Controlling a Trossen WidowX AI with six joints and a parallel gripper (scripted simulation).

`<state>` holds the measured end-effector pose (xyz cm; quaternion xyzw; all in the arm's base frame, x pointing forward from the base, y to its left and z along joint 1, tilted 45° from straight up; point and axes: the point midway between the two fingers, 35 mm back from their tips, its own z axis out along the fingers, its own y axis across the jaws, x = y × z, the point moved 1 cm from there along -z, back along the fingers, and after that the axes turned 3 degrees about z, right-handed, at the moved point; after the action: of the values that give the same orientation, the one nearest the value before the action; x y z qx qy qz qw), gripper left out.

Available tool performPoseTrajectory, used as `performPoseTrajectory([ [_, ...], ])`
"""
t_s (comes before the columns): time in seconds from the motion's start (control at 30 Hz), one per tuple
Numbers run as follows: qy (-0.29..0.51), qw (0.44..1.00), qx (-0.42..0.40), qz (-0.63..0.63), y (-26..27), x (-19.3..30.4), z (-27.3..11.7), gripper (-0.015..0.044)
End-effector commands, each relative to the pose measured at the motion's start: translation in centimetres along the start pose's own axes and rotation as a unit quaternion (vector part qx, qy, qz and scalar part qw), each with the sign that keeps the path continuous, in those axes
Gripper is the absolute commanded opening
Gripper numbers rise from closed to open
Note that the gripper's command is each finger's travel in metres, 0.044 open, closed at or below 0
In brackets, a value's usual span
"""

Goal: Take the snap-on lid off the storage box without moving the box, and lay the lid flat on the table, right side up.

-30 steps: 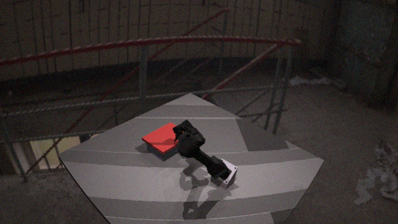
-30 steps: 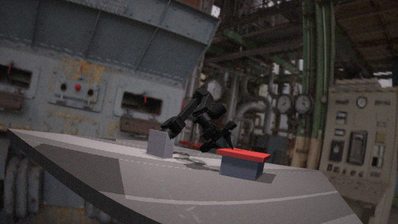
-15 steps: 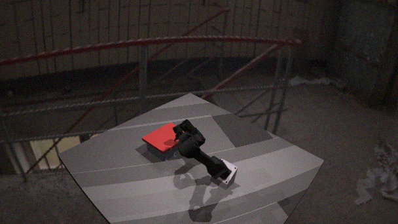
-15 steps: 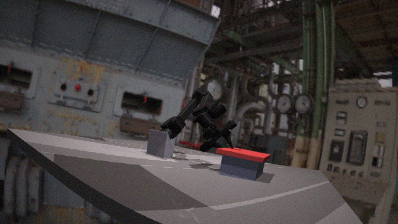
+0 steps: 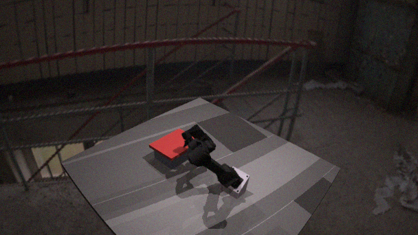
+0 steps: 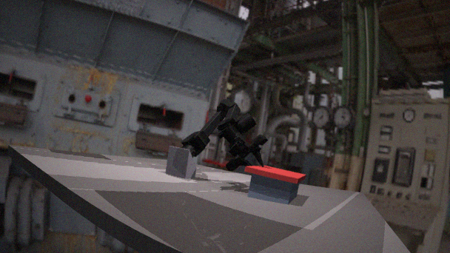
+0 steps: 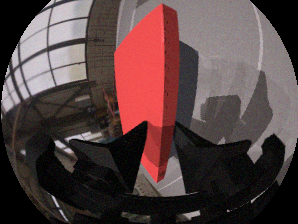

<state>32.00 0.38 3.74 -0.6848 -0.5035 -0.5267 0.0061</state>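
The red lid (image 5: 168,142) (image 6: 275,173) (image 7: 142,85) lies right side up over the dark blue-grey storage box (image 5: 168,162) (image 6: 271,191) (image 7: 189,85), which stands on the table (image 5: 120,185) (image 6: 326,207). My gripper (image 5: 185,146) (image 6: 262,165) (image 7: 160,124) is shut on the lid at its edge nearest the arm base, with one finger on the top side and one on the underside. The lid looks close to level in the exterior view. Whether its gripped edge stands slightly off the box cannot be told. The arm hides part of that edge in the top view.
The arm's pale base block (image 5: 245,182) (image 6: 179,163) stands on the table near the box. The arm's shadows fall on the table between base and box. A red-topped railing (image 5: 192,41) runs behind the table.
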Motion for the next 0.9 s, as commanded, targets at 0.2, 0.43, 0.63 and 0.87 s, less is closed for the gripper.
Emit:
performPoseTrajectory([
  [0.2,0.001,1.0,-0.002,-0.002,0.29,-0.03,-0.28,0.0],
  [0.43,0.001,1.0,-0.002,-0.002,0.42,-0.05,-0.34,0.0],
  [0.63,0.0,1.0,-0.003,0.0,0.4,-0.05,-0.27,0.0],
  [0.87,0.0,1.0,-0.003,0.0,0.44,-0.05,-0.22,0.0],
])
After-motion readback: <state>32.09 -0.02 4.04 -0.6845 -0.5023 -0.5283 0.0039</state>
